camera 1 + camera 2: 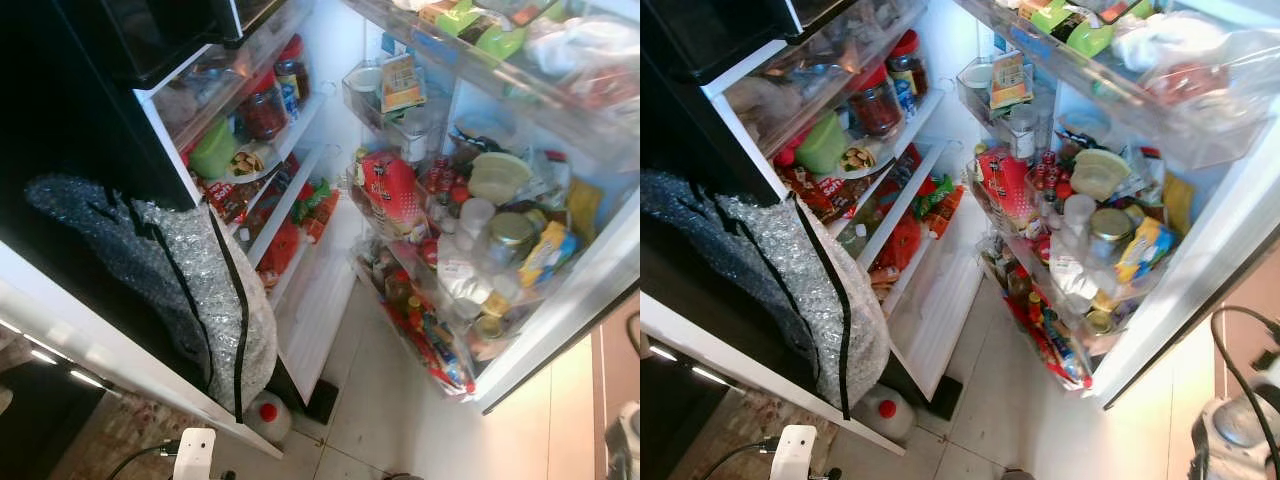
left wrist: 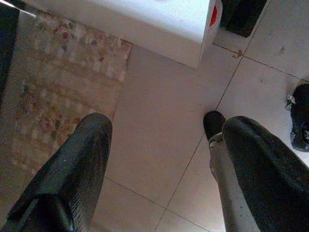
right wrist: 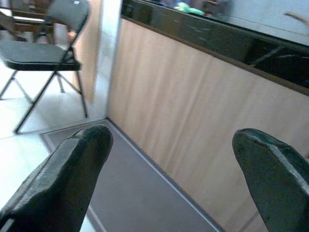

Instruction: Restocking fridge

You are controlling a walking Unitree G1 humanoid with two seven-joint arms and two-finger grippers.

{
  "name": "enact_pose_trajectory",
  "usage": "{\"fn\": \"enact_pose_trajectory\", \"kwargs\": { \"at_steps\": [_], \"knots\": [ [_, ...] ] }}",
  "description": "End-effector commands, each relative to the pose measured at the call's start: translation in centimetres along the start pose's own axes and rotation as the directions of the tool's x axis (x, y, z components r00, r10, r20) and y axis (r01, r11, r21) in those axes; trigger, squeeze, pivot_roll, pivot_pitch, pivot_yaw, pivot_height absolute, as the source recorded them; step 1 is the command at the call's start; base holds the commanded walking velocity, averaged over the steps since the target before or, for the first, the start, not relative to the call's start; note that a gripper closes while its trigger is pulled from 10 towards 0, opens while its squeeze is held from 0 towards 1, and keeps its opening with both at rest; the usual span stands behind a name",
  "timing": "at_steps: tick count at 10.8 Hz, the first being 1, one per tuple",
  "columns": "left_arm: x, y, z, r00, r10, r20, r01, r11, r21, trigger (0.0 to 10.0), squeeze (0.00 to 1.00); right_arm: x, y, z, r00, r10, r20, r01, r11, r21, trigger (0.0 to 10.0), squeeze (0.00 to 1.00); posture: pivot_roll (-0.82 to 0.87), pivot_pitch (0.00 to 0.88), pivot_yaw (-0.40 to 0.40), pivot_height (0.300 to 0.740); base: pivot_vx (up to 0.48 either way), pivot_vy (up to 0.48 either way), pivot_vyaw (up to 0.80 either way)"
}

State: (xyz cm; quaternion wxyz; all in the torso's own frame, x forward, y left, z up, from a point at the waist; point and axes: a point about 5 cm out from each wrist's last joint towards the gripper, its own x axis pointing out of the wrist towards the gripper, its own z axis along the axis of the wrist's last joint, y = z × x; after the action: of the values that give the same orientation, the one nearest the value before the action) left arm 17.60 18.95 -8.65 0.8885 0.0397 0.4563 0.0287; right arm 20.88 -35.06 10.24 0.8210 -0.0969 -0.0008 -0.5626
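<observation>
The fridge stands open before me. Its inner shelves [image 1: 290,150] hold jars with red lids [image 1: 292,70], a green container [image 1: 212,150] and red packets. The door racks [image 1: 470,250] on the right are crowded with a red packet [image 1: 392,190], bottles, tubs and cans. My left gripper [image 2: 166,123] hangs open over the tiled floor with nothing between its fingers. In the right wrist view my right gripper [image 3: 171,137] is open and empty too, facing a wooden cabinet front [image 3: 193,111].
A bubble-wrap bag [image 1: 190,280] hangs on the left over a dark surface. A white jug with a red cap [image 1: 268,415] stands on the floor below it. A patterned rug [image 2: 63,82] lies by the fridge. A folding chair [image 3: 43,53] and grey mat [image 3: 130,193] lie on my right.
</observation>
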Motion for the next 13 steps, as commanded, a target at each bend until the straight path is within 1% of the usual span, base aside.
{"fn": "enact_pose_trajectory", "kwargs": {
  "at_steps": [1,2,5,7,9,10,11,12,13],
  "knots": [
    [-0.2,0.7,-1.0,0.999,0.018,-0.033,-0.017,1.0,0.008,10.0,0.0,-0.4,1.0,0.4,0.998,0.055,0.001,-0.055,0.998,0.035,10.0,0.0,-0.2,0.115,0.138,0.74,0.0,0.0,0.0],
    [-0.2,0.7,-1.0,0.999,0.017,-0.033,-0.017,1.0,0.008,10.0,0.0,-0.5,1.3,0.4,0.997,0.078,0.001,-0.078,0.996,0.049,10.0,0.0,-0.2,0.115,0.138,0.74,0.0,0.0,0.0],
    [-0.2,0.6,-1.0,0.999,0.015,-0.032,-0.015,1.0,0.01,10.0,0.0,-2.2,3.4,0.0,0.977,0.212,-0.018,-0.21,0.973,0.091,10.0,0.0,-0.2,0.114,0.135,0.74,0.0,0.0,0.0],
    [-0.2,0.6,-1.0,0.999,0.015,-0.032,-0.014,1.0,0.01,10.0,0.0,-3.0,4.7,-0.3,0.949,0.314,-0.025,-0.311,0.946,0.096,10.0,0.0,-0.19,0.113,0.133,0.74,0.0,0.0,0.0],
    [-0.2,0.6,-1.0,0.999,0.015,-0.031,-0.014,1.0,0.011,10.0,0.0,-3.5,5.5,-0.1,0.927,0.375,-0.017,-0.371,0.923,0.106,10.0,0.0,-0.19,0.112,0.134,0.74,0.0,0.0,0.0],
    [-0.2,0.6,-1.0,0.999,0.014,-0.031,-0.014,1.0,0.012,10.0,0.0,-4.2,6.2,0.1,0.894,0.449,0.002,-0.447,0.89,0.09,10.0,0.0,-0.2,0.113,0.134,0.74,0.0,0.0,0.0],
    [-0.2,0.6,-0.9,0.999,0.013,-0.031,-0.013,1.0,0.016,10.0,0.0,-6.0,7.9,0.6,0.798,0.602,0.046,-0.603,0.793,0.086,10.0,0.0,-0.2,0.113,0.134,0.74,0.0,0.0,0.0],
    [-0.2,0.6,-0.9,0.999,0.013,-0.03,-0.012,1.0,0.018,10.0,0.0,-7.4,8.7,0.9,0.724,0.686,0.066,-0.689,0.721,0.073,10.0,0.0,-0.2,0.113,0.134,0.74,0.0,0.0,0.0],
    [-0.2,0.6,-0.9,1.0,0.013,-0.028,-0.013,1.0,0.018,10.0,0.0,-9.7,9.8,1.2,0.578,0.81,0.095,-0.816,0.576,0.056,10.0,0.0,-0.2,0.112,0.134,0.74,0.0,0.0,0.0]
  ]
}}
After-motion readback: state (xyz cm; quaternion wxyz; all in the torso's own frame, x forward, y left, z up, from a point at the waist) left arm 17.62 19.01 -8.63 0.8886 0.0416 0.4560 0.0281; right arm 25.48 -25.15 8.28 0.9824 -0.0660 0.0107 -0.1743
